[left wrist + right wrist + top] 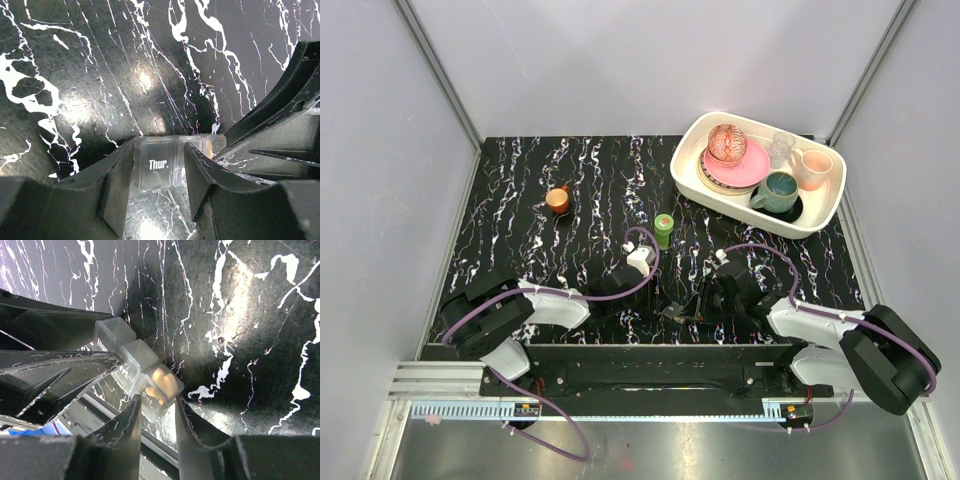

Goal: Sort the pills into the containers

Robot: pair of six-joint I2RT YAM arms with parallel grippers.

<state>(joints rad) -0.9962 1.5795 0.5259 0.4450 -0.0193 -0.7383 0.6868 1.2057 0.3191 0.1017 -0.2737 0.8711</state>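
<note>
Left gripper clamps the pill box at its "Thur." cell, right gripper pinching the end cell, the strip's long axis spanning the 2 arms.

Table: black top with white marble veining, walled on three sides.
- Tray: white, oblong, at 2 o'clock, against the far right corner.
- Cup: small, orange, at 10 o'clock, standing alone.
- Bottle: green, upright, at the centre.
- Pill box: clear strip of square compartments, one marked "Thur.", at 6 o'clock by the near edge; contact with the top cannot be told.
</note>
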